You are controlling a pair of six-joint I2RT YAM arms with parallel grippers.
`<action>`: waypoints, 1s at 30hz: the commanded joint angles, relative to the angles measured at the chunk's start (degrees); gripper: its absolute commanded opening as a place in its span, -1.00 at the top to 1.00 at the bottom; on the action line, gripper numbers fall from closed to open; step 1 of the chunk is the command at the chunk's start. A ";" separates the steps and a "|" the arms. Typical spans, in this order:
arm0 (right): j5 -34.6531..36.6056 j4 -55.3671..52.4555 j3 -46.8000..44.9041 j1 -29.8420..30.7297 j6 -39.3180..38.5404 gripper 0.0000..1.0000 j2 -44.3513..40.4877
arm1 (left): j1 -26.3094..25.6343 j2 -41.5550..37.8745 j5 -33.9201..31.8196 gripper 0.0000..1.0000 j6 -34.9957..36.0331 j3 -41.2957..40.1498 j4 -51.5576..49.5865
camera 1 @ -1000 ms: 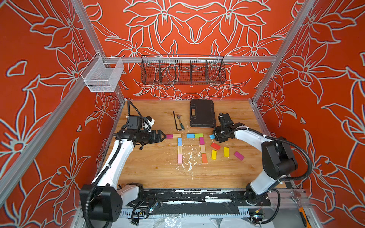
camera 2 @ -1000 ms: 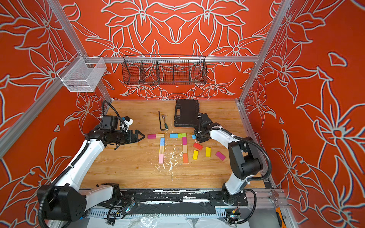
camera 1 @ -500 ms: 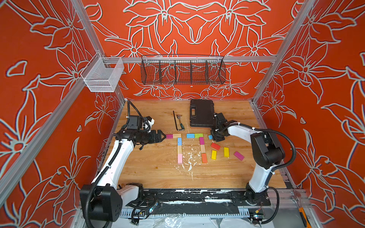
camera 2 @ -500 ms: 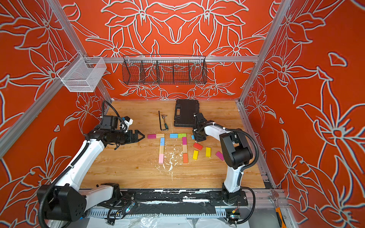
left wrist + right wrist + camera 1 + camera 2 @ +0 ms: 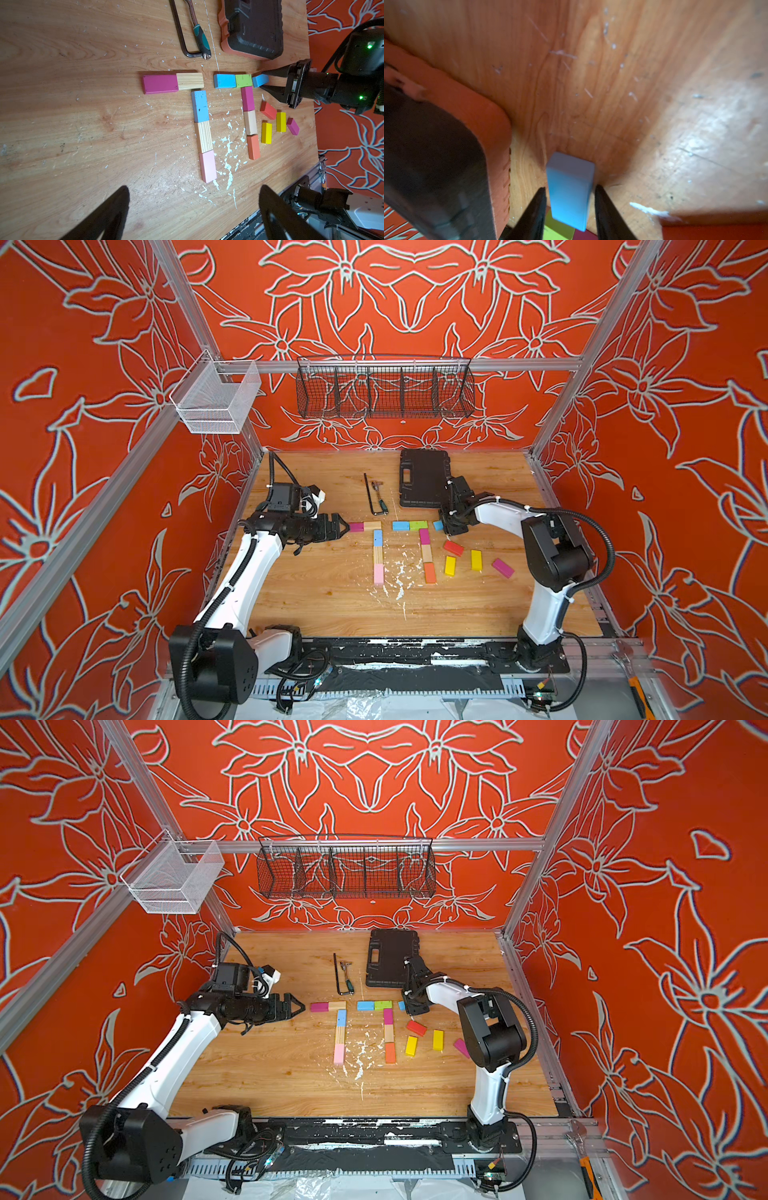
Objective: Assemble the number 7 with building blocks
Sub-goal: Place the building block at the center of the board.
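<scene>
The right gripper (image 5: 570,188) straddles a light-blue block (image 5: 569,193), one finger on either side. A sliver of table seems to show past each face, so the grip looks slack rather than pinching, though the wrist view is blurred. That block's end sits just short of the green block (image 5: 243,80) at the corner of the number 7 (image 5: 247,99). A red block (image 5: 268,110) lies near this gripper, apart from it. The left gripper (image 5: 345,526) is spread wide and empty, fingertips just short of a magenta block (image 5: 356,526).
</scene>
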 commanded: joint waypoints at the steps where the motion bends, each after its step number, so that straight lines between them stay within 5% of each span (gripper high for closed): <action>1: 0.39 -0.59 -0.55 0.47 4.97 0.04 1.60 | 0.34 0.29 0.61 -0.89 0.02 -0.65 -0.15; 19: -2.97 3.63 -2.58 1.17 5.63 0.03 1.40 | 0.34 0.04 0.61 -0.89 0.10 -0.65 -0.15; 30: -2.85 1.15 -5.24 5.06 2.49 0.02 -10.07 | 0.37 0.22 0.13 -0.89 0.37 -0.91 -0.20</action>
